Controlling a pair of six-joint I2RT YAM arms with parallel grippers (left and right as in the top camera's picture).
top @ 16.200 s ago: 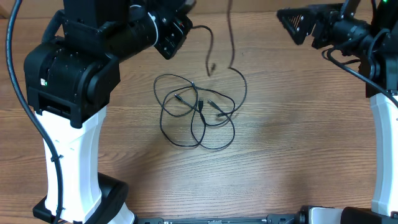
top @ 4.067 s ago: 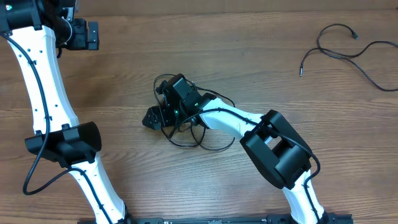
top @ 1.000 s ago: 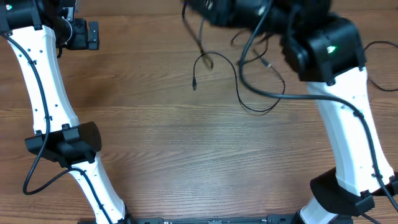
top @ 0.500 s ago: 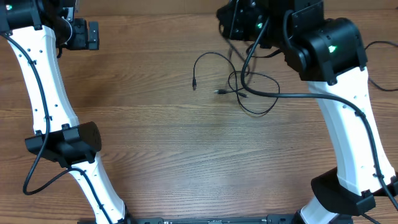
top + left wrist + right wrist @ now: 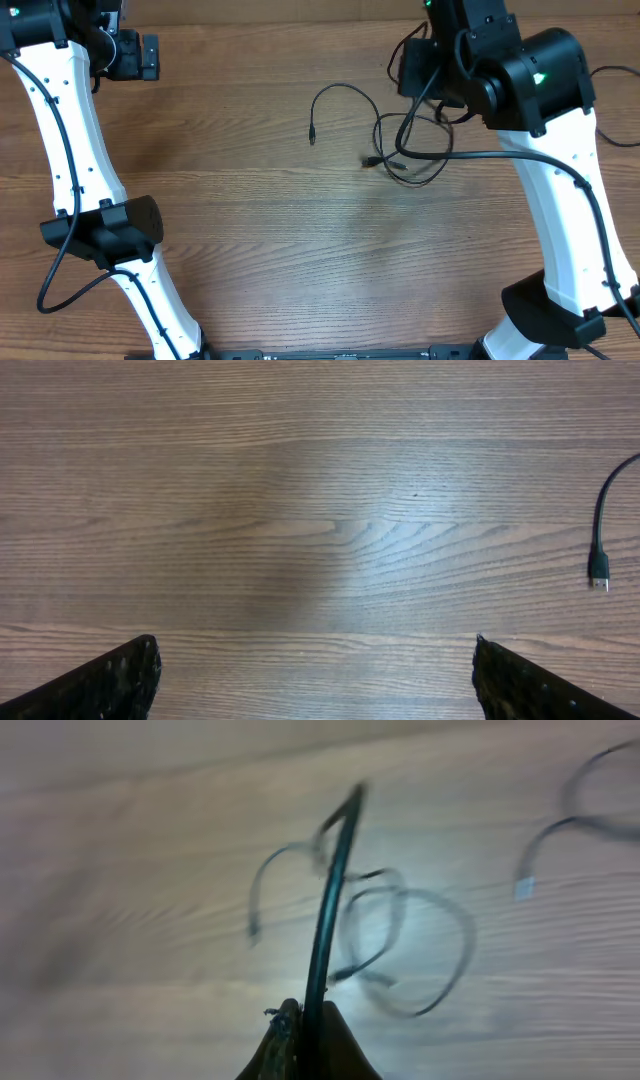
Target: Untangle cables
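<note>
Overhead: the cables lie at 1 o'clock on the table, with the left gripper at 10 o'clock.
Left wrist: jaws spread wide, and a plug at 3 o'clock.
Right wrist: the right gripper, at 6 o'clock, pinches one strand.

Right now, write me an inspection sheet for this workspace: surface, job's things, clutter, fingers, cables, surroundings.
Surface: wooden table, bare wood around the work.
Job's things: cables lie in overlapping loops near the right arm; one strand arcs left to a plug; a separate cable sits at the right edge, partly hidden.
Clutter: nothing seen.
Fingers: left fingers open, holding nothing, over bare wood; right fingers shut on a strand of the cables, raised above the table.
Cables: arm wires run along both arms; the right one passes over the loops in the overhead view.
Surroundings: nothing seen.
</note>
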